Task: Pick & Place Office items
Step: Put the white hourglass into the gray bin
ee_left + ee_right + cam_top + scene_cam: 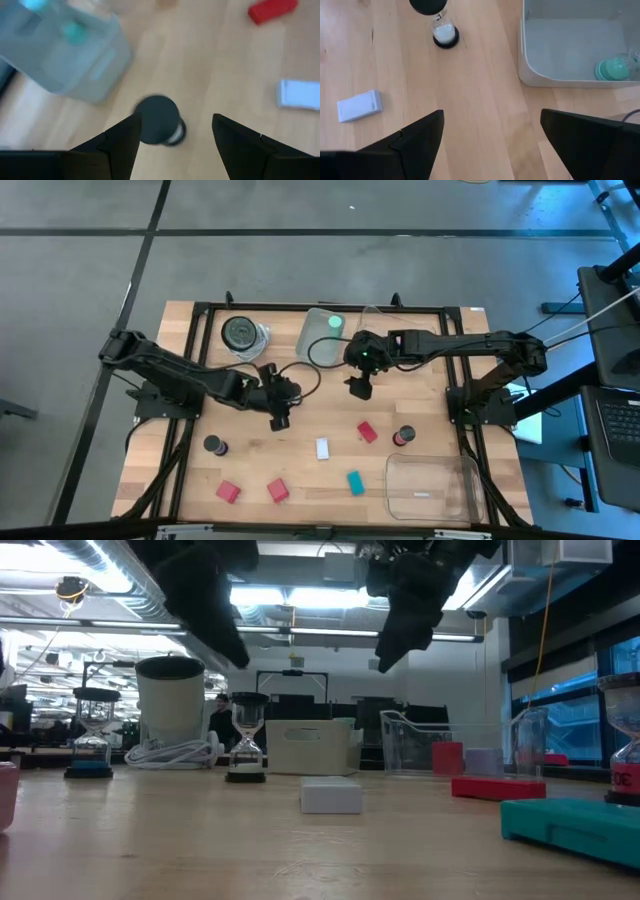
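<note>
The office items lie mostly on the near half of the wooden table (250, 450), in front of both arms. From above I see 2 red blocks (228, 492) near the front edge on the left, a teal block (355, 482) further right, a white block (323, 448) between them and the arms, another red block (367, 432), a dark cylinder (214, 445) at the left and a dark-topped piece with a red base (403, 437) at the right.

The left gripper (279, 420) hangs above the table near its middle, with the dark cylinder off to its left and nearer the front edge. In the left wrist view its fingers (120, 145) are spread apart with nothing between them, and a dark-topped hourglass (159, 120) stands on the wood beyond them, close to the gap but not touched.

The right gripper (359, 387) hangs just in front of the white tray (316, 340) at the back. Its fingers (415, 140) are also wide apart and empty.

The right wrist view shows that a green-teal piece (614, 68) lies inside the tray. The low view shows that both grippers are well above the table top, and that the white block (331, 794) lies flat.
</note>
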